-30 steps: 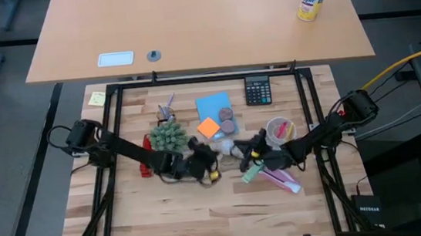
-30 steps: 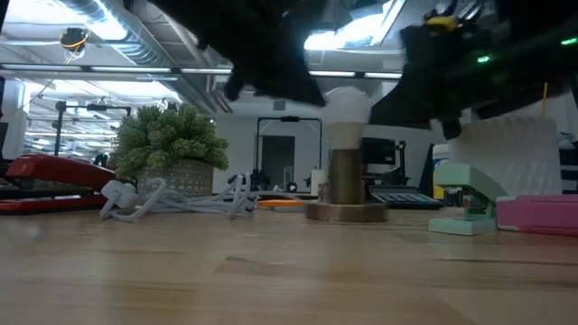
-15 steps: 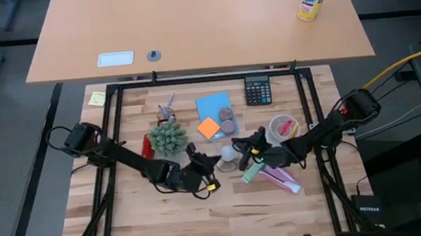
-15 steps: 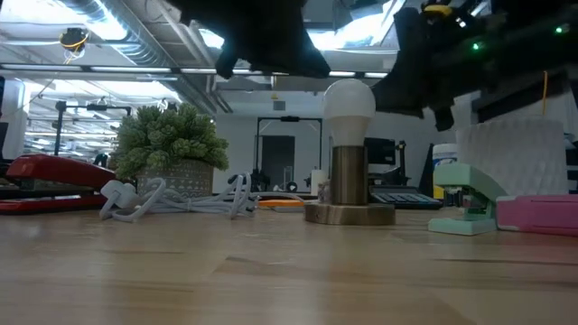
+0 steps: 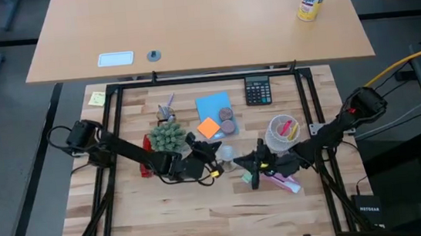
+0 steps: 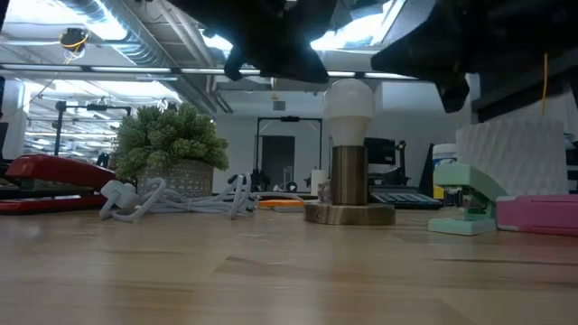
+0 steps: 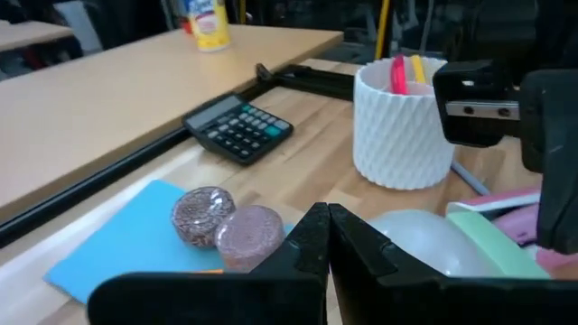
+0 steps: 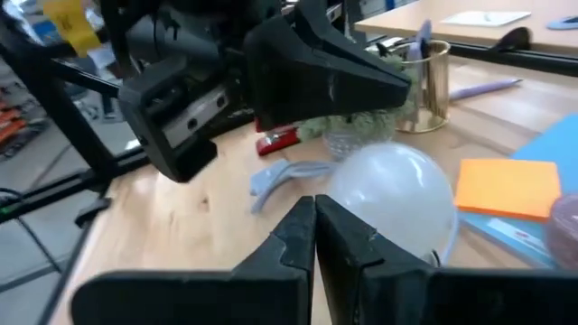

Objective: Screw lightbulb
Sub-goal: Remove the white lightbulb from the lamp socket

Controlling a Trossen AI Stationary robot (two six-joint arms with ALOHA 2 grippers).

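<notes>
The small frosted white lightbulb (image 6: 349, 101) stands upright in a brown cylindrical socket on a round wooden base (image 6: 349, 213), a little right of centre in the low view, on the pale wooden bench (image 6: 271, 280). It is likely light, rigid and brittle, with a smooth globe that could slip under hard fingers; a gentle hold around the widest part of the globe, square to the socket's axis, looks safest for turning it. The left gripper (image 5: 215, 153) hangs just left of the bulb in the middle of the high view, its fingers clenched together on nothing; the right gripper (image 5: 249, 166) sits just lower right of the bulb, likewise closed and empty. Only the low view shows the bulb seated in its holder with its neck hidden; from above it is just a pale dot (image 5: 226, 154) between the arms. The left wrist view shows the black calculator (image 7: 238, 129) and white ribbed cup of pens (image 7: 402, 122) beyond the globe (image 7: 424, 239); the right wrist view shows the orange sticky-note pad (image 8: 508, 188) beside it.
</notes>
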